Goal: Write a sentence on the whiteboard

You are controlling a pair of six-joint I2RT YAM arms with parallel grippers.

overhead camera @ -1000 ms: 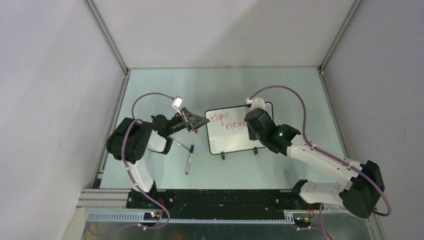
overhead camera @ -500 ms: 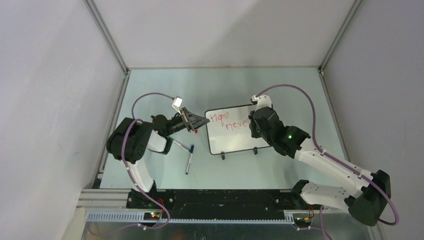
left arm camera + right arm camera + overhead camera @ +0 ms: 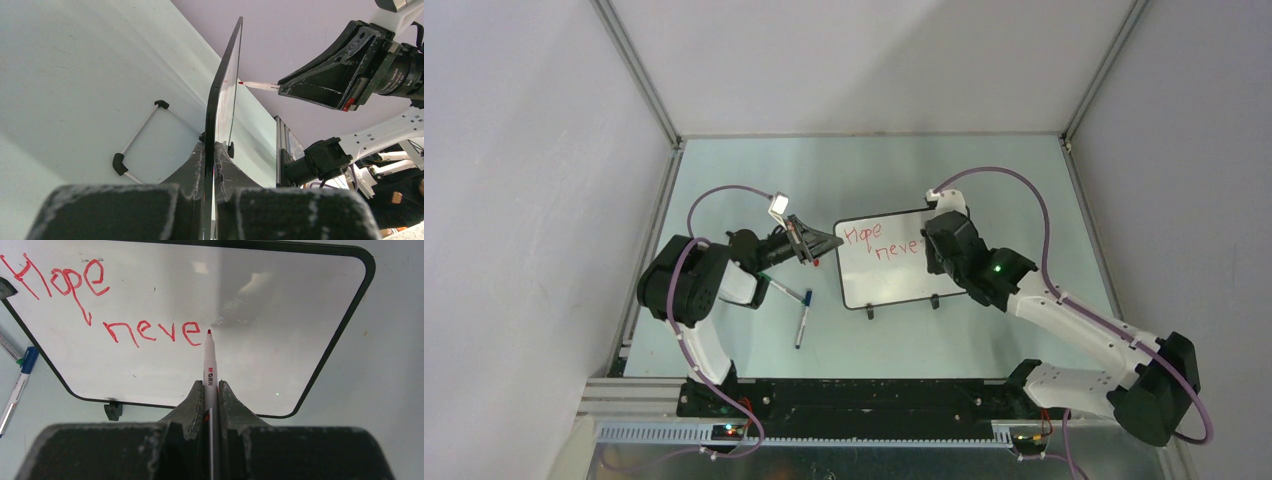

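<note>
The whiteboard [image 3: 894,285] stands tilted on the table, its black frame edge-on in the left wrist view [image 3: 220,100]. My left gripper [image 3: 829,243] [image 3: 210,147] is shut on its left edge. Of the sentence [image 3: 100,305] [image 3: 879,243], the red words "Hope" and, a step lower, "neve" show. My right gripper [image 3: 211,385] [image 3: 936,248] is shut on a red marker [image 3: 210,365]. The marker's tip [image 3: 241,83] sits at the board's face just right of the last "e". Bare white board [image 3: 280,315] lies to the right of the tip.
Two loose markers lie on the table left of the board: a blue-capped one [image 3: 802,318] [image 3: 17,385] and a thinner one [image 3: 784,290]. The board's black feet [image 3: 870,312] point toward the arms. A wire stand leg [image 3: 137,140] shows behind the board. Enclosure walls ring the table.
My right gripper with the marker has shifted a little to the right along the second line. The left gripper and the board have not moved.
</note>
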